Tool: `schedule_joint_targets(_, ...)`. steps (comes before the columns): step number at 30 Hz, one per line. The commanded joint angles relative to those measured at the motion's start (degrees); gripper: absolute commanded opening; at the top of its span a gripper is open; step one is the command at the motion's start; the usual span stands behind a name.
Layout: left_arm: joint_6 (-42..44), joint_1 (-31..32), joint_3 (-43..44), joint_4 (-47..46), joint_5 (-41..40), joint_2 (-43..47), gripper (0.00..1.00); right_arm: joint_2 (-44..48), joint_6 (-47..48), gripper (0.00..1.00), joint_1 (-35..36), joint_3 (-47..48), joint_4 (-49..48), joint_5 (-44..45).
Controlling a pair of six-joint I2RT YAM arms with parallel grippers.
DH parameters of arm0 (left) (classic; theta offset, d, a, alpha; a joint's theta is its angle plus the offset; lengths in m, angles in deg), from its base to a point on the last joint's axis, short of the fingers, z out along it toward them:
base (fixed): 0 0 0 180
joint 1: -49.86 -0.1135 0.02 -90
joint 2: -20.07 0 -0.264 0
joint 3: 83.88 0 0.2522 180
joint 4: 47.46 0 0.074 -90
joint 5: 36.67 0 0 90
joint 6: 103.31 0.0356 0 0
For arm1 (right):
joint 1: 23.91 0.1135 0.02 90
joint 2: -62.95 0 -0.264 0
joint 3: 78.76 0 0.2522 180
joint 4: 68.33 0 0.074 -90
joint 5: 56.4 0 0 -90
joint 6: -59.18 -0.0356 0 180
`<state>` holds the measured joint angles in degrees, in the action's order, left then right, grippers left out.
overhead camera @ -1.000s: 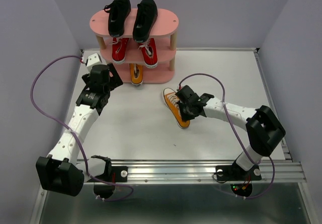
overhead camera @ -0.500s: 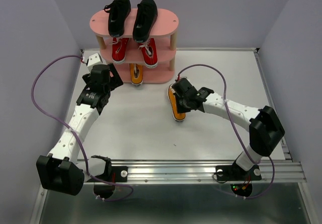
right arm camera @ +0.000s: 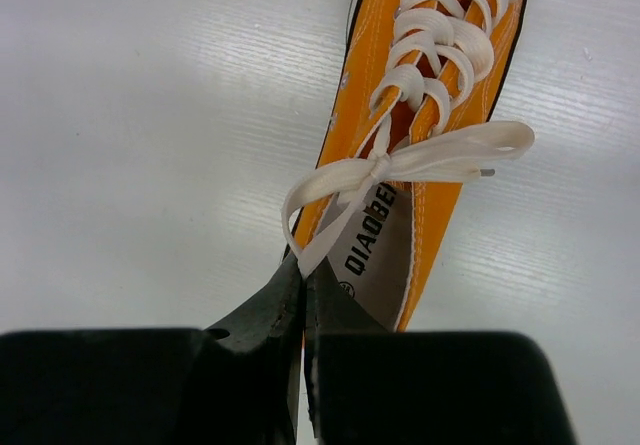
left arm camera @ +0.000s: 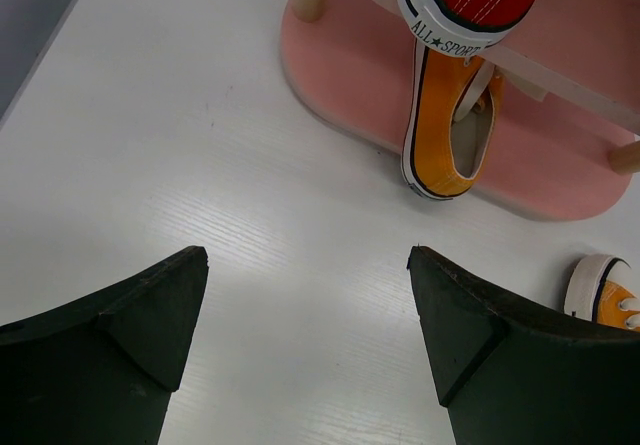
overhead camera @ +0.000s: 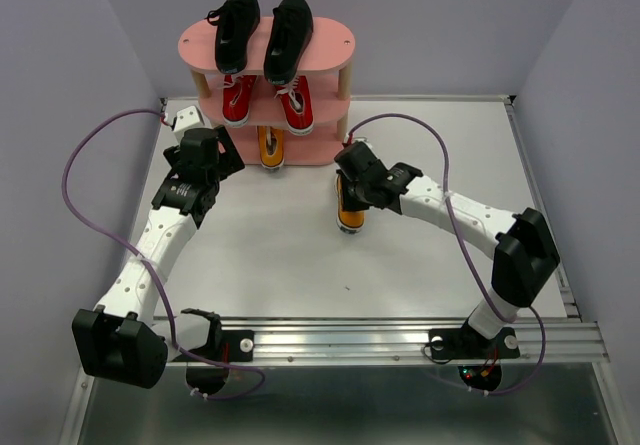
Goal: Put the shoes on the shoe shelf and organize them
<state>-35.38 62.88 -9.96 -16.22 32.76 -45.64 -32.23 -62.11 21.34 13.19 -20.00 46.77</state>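
The right gripper (right arm camera: 303, 277) is pinching the heel collar of an orange shoe (overhead camera: 349, 210), toe toward the back wall, near the shelf (overhead camera: 335, 45)'s right end. The left gripper (left arm camera: 305, 255) is spread above the desk (overhead camera: 280, 250) beside the bottom tier, where the other orange shoe (left arm camera: 440, 135) sits. The red pair (overhead camera: 238, 100) is on the middle tier, the black pair (overhead camera: 237, 27) on top

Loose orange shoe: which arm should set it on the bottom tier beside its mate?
Right. The right gripper is shut on the loose orange shoe's collar, just in front of the shoe shelf's free right side. The left gripper is open and empty by the shelved orange shoe.
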Motion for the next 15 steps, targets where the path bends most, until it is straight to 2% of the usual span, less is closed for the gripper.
schedule_joint_targets(1, 0.8, -0.3, 3.1, -1.2, -0.7, 0.6, 0.93, 1.0, 0.4, 0.01, 1.2, 4.1, -1.6, 0.5)
schedule_joint_targets(7, 0.9, -0.3, 2.9, -1.2, -0.3, 0.0, 0.93, -1.3, 0.2, 0.01, 1.8, -0.6, -1.5, -1.0)
schedule_joint_targets(9, 1.0, -0.3, 2.9, -1.2, -0.2, -0.4, 0.93, -2.5, -0.3, 0.37, 2.3, -1.5, -0.5, -0.7)
schedule_joint_targets(11, 1.0, -0.3, 2.9, -1.3, 0.0, -0.7, 0.93, -2.7, -1.0, 0.61, 2.3, -2.0, 1.0, 0.5)
schedule_joint_targets(12, 1.0, -0.2, 2.9, -1.4, 0.0, -0.8, 0.93, -2.2, -1.1, 0.65, 2.3, -2.3, 1.1, 0.9)
schedule_joint_targets(15, 0.8, -0.3, 2.9, -1.7, 0.5, -1.4, 0.93, -1.2, -1.9, 0.67, 2.3, -2.9, 1.1, 3.2)
